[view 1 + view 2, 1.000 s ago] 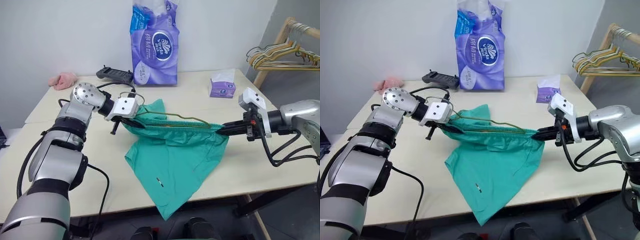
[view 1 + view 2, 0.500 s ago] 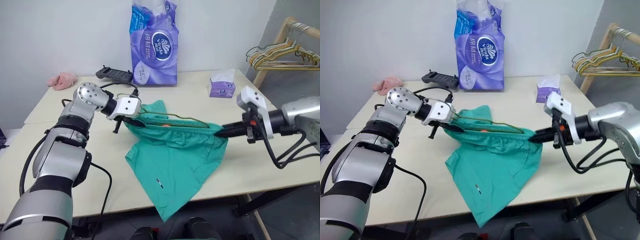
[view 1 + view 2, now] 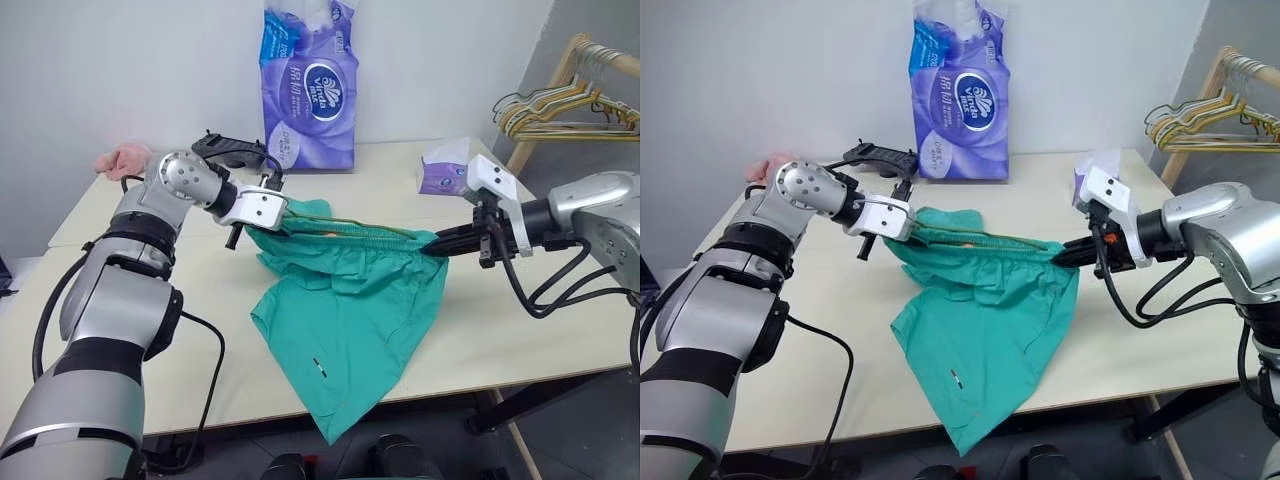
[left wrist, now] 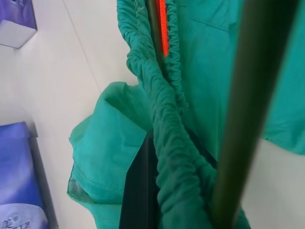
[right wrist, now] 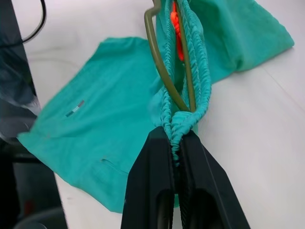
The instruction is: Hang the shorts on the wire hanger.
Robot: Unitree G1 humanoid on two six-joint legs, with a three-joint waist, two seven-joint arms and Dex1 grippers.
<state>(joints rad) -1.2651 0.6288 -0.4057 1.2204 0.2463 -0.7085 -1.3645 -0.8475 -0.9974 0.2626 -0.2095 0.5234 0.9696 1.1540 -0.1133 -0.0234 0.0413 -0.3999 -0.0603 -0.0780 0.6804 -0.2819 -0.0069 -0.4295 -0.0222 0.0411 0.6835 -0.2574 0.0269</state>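
The teal-green shorts (image 3: 345, 300) hang stretched by their gathered waistband between my two grippers, just above the table, with the legs trailing over the front edge. My left gripper (image 3: 272, 224) is shut on the waistband's left end (image 4: 167, 157). At the right end, my right gripper (image 3: 432, 244) is shut on the bunched elastic (image 5: 175, 138). The olive wire hanger (image 5: 159, 67) lies inside the waistband opening, and its wire (image 3: 350, 226) runs along the top edge. An orange tag (image 5: 175, 21) shows inside the band.
A tall purple tissue pack (image 3: 310, 85) and a black controller (image 3: 230, 150) stand at the table's back. A small purple tissue box (image 3: 445, 172) sits near my right arm, a pink fluffy cloth (image 3: 122, 158) at the far left. A wooden rack with several hangers (image 3: 570, 108) is off the table's right.
Both grippers rose a little and the right one came inward. The waistband lifted with them, and the hanger wire that arched above it now lies along it.
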